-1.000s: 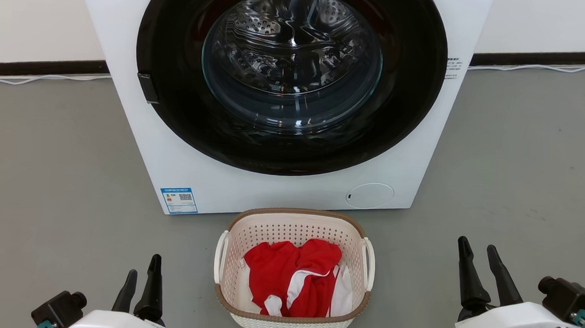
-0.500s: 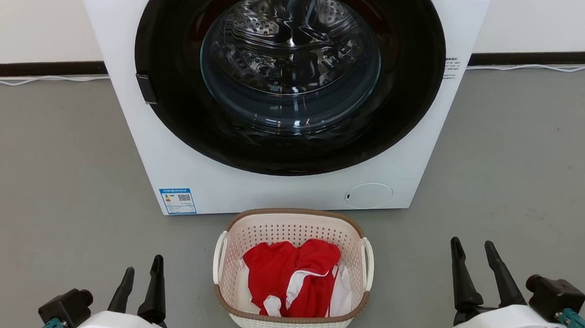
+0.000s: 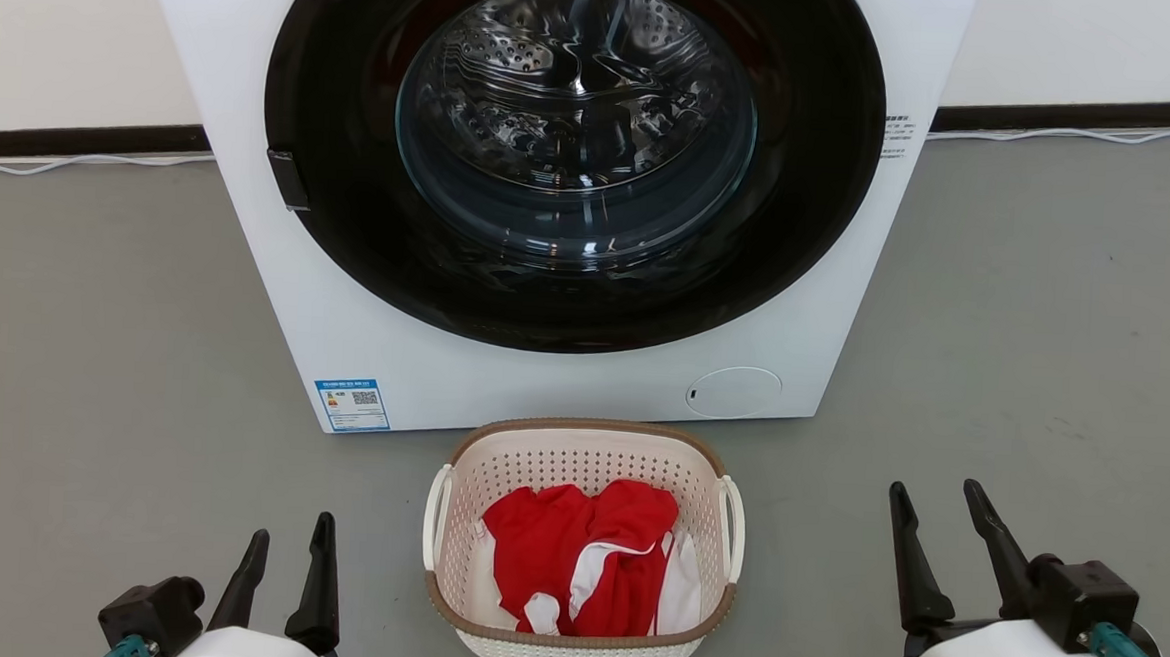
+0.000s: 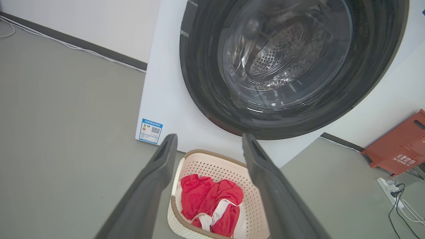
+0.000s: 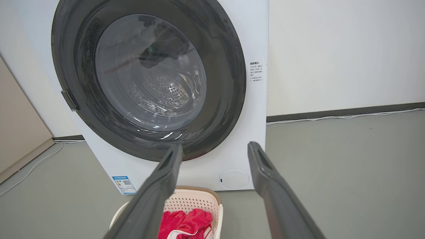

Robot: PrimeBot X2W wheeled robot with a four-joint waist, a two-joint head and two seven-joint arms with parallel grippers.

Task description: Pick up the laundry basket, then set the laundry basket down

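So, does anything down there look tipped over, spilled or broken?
Nothing stands out. The laundry basket sits upright on the floor in front of the washing machine. The red and white clothes lie bundled inside it, with none over the rim.

One basket point(image 3: 586, 461), one washer point(image 3: 542, 391), two grippers point(image 3: 292, 525) point(image 3: 934, 484)

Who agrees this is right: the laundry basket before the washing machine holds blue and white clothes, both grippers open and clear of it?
Wrong colour: the head view shows red and white clothes in the laundry basket. The rest stands.
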